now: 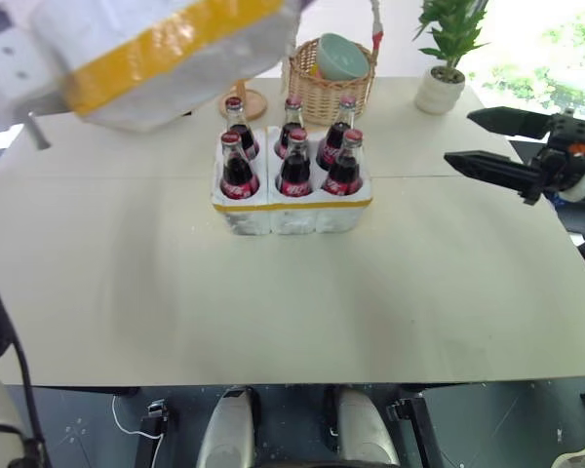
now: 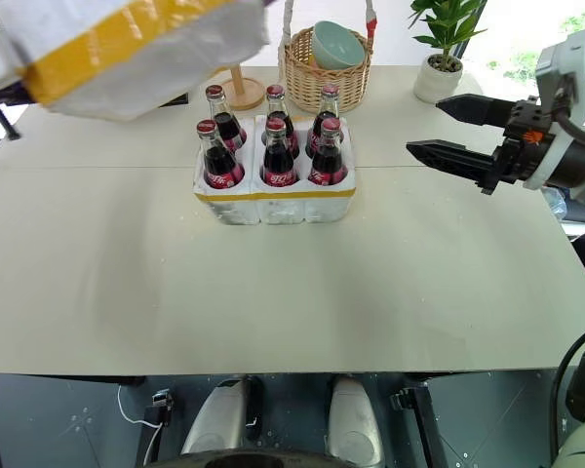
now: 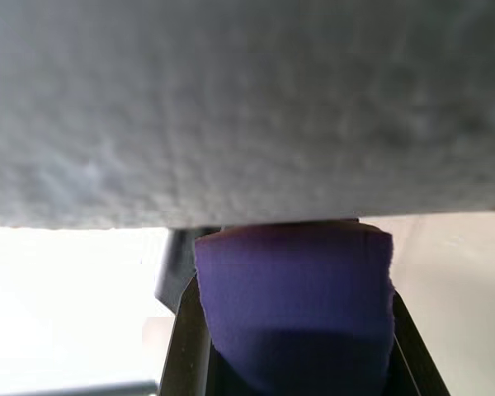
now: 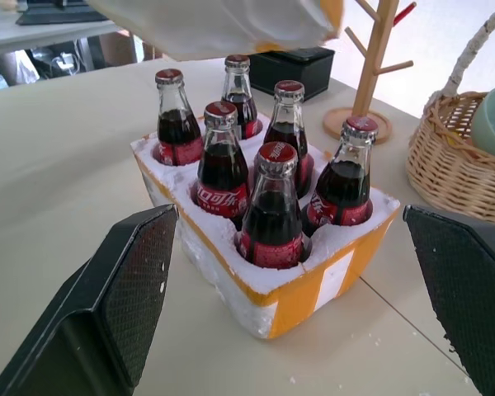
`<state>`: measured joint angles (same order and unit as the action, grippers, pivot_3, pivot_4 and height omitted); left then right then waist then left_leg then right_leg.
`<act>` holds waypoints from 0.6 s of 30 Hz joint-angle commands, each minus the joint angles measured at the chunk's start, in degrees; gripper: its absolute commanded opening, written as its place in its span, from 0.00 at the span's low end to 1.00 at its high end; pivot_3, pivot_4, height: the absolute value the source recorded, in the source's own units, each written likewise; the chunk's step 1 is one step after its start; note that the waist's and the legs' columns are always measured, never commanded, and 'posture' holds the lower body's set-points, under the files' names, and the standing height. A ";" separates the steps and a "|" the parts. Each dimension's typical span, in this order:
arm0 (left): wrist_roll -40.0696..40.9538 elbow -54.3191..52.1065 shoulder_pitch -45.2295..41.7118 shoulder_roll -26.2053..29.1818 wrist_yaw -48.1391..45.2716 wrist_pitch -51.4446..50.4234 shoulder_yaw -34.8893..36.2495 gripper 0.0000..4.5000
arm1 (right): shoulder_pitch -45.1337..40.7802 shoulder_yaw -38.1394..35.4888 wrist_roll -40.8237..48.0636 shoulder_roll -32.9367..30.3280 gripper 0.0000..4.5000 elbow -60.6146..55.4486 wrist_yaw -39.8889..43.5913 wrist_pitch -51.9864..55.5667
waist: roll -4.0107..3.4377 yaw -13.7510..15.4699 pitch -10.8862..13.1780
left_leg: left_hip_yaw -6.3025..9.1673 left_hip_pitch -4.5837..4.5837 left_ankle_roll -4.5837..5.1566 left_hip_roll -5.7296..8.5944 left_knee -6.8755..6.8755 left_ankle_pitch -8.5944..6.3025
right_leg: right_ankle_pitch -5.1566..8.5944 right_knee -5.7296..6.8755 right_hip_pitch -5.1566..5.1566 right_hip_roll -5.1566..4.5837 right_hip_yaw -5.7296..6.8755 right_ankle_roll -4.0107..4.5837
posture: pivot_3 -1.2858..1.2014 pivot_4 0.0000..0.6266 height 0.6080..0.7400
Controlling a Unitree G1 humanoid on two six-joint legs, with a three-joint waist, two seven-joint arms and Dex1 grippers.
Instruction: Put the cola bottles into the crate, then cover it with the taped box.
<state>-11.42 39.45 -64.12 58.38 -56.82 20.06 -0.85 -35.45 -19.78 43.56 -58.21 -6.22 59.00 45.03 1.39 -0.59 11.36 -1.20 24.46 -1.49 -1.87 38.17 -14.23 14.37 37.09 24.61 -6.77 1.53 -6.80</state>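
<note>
With all six bottles (image 1: 294,156) already standing in the crate (image 1: 291,208), the step in hand is the cover: the box (image 1: 151,49) has to come down square over the bottle necks. To do it well, I would bring the box directly above the crate first, level it so its hollow side faces down, line its long side with the crate's long side, and only then lower it straight. Any tilt risks catching a red cap and tipping a bottle.

At present the box hangs high, above and to the robot's left of the crate, tilted, with one corner near the space over the back-left bottle. It touches nothing on the table (image 1: 273,302).

The left gripper is clamped shut on the box's wall; its wrist view has a purple-padded finger (image 3: 295,305) pressed against the foam.

The right gripper (image 2: 447,127) hovers to the right of the crate, well apart from it, pointing level toward it with its jaws spread wide and empty, well placed to steady the box's far side.
</note>
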 commanded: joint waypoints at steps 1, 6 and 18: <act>-5.61 -6.06 0.36 -2.19 12.27 3.11 -0.84 0.07 | 1.57 -2.69 1.38 -1.19 1.00 -1.85 0.88 -0.06 | 0.00 0.02 0.00 | 0.00 0.00 0.00 0.00 0.00 0.00 | 0.00 0.00 0.00 0.00 0.00 0.00 | 0.52 0.24 0.97; -14.12 -8.50 3.17 -3.93 23.61 11.17 -5.00 0.07 | 4.86 -4.52 2.37 -0.64 1.00 -3.83 -0.83 1.12 | 0.00 -0.05 0.00 | 0.00 -0.01 0.00 0.01 0.00 0.00 | 0.00 0.00 0.00 0.00 -0.01 0.00 | 0.52 0.24 0.97; -19.04 -12.53 8.09 -5.62 33.30 15.07 -6.93 0.07 | 13.63 -5.58 4.75 2.89 1.00 -10.97 -5.29 2.11 | 0.00 0.06 0.00 | 0.00 -0.02 0.00 0.01 0.02 0.00 | 0.00 0.00 -0.03 0.01 -0.01 0.00 | 0.52 0.24 0.97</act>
<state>-29.16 29.03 -55.22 52.45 -25.94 35.22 -8.29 -21.83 -23.43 46.44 -55.45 -14.99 54.64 46.80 1.39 -0.53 11.35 -1.20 24.43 -1.49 -1.86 38.20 -14.23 14.36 37.09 24.58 -6.77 1.52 -6.80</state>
